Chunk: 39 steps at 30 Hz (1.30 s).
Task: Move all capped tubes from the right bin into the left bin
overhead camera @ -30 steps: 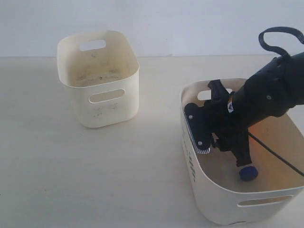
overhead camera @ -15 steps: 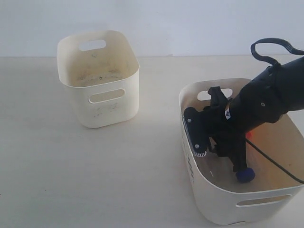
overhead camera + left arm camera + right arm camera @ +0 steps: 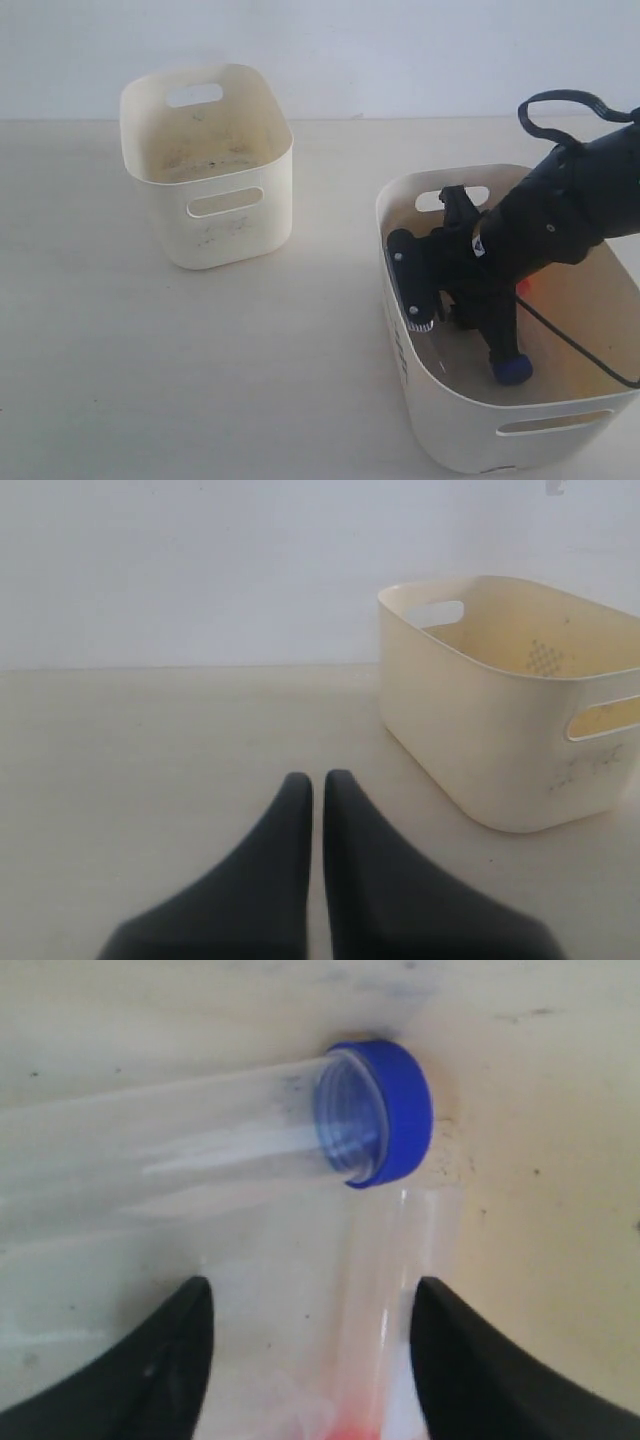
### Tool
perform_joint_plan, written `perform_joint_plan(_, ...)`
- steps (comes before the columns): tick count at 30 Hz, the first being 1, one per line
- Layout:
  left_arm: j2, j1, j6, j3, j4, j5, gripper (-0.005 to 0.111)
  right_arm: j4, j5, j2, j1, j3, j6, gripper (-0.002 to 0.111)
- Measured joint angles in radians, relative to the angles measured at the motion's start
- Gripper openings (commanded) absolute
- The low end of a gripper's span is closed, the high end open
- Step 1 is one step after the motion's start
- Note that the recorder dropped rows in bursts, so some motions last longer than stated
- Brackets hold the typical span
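Note:
In the exterior view my right gripper reaches down inside the right bin, just above a blue cap. The right wrist view shows a clear blue-capped tube lying on the bin floor ahead of the fingers. A second clear tube with an orange end runs between the fingers of the right gripper, which is open and not touching it. The left bin stands at the back left, with no tube showing inside. My left gripper is shut on nothing, hovering over the table near the left bin.
The right arm's black body and its cable fill much of the right bin. Pale tabletop lies between and in front of the two bins. A white wall runs behind.
The right arm has sunk a little deeper into the right bin. The blue cap has shifted slightly left. The left bin has not moved.

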<state>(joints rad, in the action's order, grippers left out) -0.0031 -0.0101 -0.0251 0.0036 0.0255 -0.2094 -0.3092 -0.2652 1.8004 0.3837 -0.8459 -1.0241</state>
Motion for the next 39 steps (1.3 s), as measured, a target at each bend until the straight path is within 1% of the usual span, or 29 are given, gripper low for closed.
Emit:
perform_joint_plan(2,0.000,0.000,0.000,0.000,0.000,0.000,0.004,-0.010,0.005,0.004,0.000,0.000,0.000,0.037)
perform_joint_plan(3,0.000,0.000,0.000,0.000,0.000,0.000,0.004,-0.015,0.007,0.006,0.000,0.000,0.002,0.036)
perform_joint_plan(15,0.000,0.000,0.000,0.000,0.000,0.000,0.004,-0.054,0.004,0.019,0.000,0.000,0.016,0.037)
perform_joint_plan(17,0.000,0.000,0.000,0.000,0.000,0.000,0.004,-0.060,0.002,0.019,0.002,0.000,0.022,0.040)
perform_joint_plan(20,0.000,0.000,0.000,0.000,0.000,0.000,0.004,-0.061,-0.004,0.019,0.002,0.000,0.031,0.056)
perform_joint_plan(22,0.000,0.000,0.000,0.000,0.000,0.000,0.004,-0.061,-0.020,0.015,0.004,0.000,0.034,0.062)
perform_joint_plan(37,0.000,0.000,0.000,0.000,0.000,0.000,0.004,-0.074,0.002,0.013,0.004,-0.002,0.035,0.063)
perform_joint_plan(39,0.000,0.000,0.000,0.000,0.000,0.000,0.004,-0.076,0.014,0.013,0.002,-0.002,0.039,0.067)
